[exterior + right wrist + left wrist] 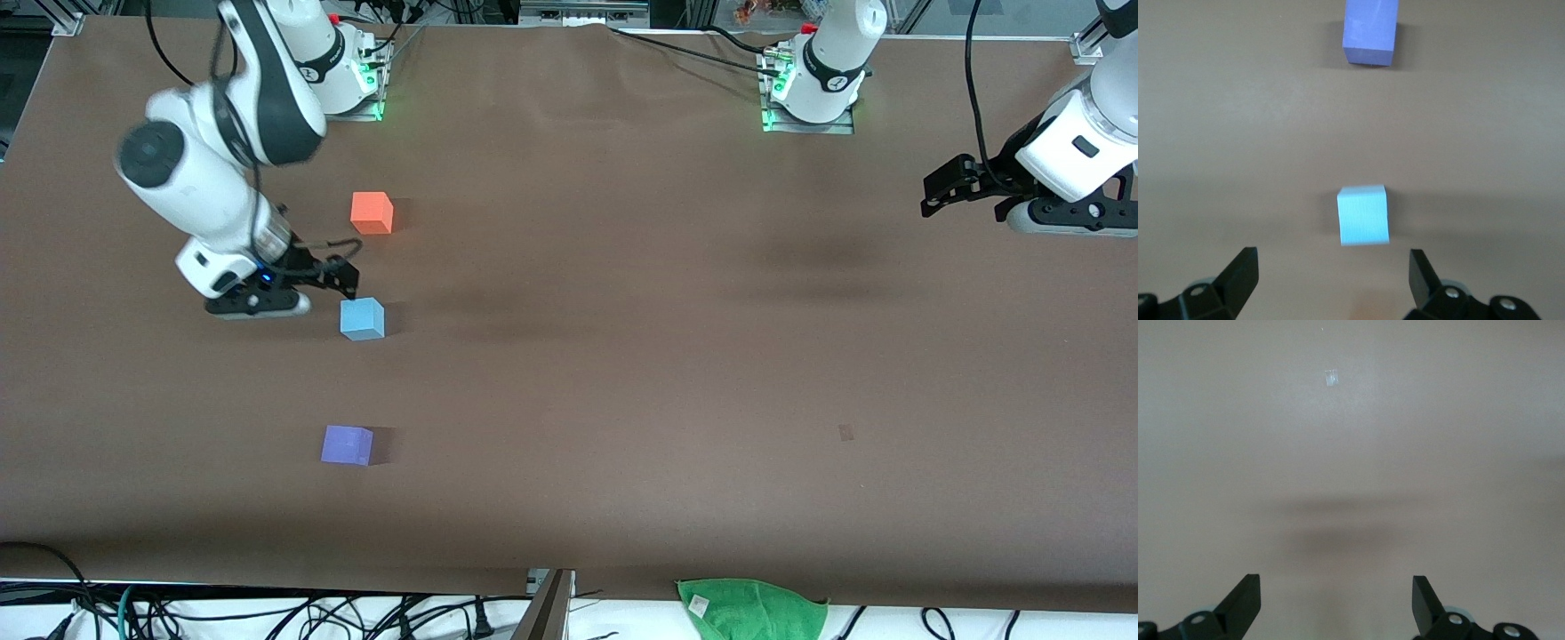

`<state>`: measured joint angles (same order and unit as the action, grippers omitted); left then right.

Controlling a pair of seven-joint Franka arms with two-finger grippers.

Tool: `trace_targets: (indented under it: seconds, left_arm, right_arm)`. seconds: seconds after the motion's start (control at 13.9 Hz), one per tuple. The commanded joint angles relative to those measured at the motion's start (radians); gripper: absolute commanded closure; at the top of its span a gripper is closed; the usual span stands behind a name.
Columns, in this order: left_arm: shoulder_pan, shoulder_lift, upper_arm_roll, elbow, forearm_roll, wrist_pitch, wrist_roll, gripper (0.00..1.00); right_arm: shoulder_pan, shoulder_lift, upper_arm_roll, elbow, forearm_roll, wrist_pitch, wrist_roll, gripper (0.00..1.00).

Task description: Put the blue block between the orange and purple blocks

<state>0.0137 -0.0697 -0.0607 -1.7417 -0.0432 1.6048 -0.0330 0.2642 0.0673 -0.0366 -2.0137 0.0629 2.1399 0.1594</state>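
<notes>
We judge the placing done: the small sky-blue matte cube [363,319] rests on the brown bench [622,356] between the bright orange cube [372,213], farther from the camera, and the violet-purple cube [347,444], nearer. The right tool [342,277] hangs above it, fingers apart and empty. The left tool [944,191] waits apart at its own end, leaving only the retreat.

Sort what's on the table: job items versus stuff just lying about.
Job: blue block, orange block, purple block, right tool open beside the blue block.
Lying about: green cloth at the table edge; left tool open, waiting.

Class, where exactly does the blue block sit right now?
The blue block rests on the table between the orange block and the nearer purple block, toward the right arm's end.
</notes>
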Motion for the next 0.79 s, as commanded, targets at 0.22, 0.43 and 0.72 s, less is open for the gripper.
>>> trace_targets:
  seconds: [0.22,0.43,0.72]
  left_arm:
    - [-0.006,0.015,0.002,0.031,-0.004,-0.019,-0.011,0.0]
    - [-0.006,0.015,0.001,0.031,-0.004,-0.019,-0.01,0.0]
    - [-0.006,0.015,0.002,0.031,-0.004,-0.019,-0.01,0.0]
  right_arm:
    - [-0.007,-0.007,-0.052,0.352,0.005,-0.518,-0.147,0.0]
    - [-0.008,-0.055,-0.092,0.369,0.05,-0.619,-0.146,0.0]
    - [-0.011,-0.126,-0.111,0.306,0.038,-0.591,-0.166,0.0]
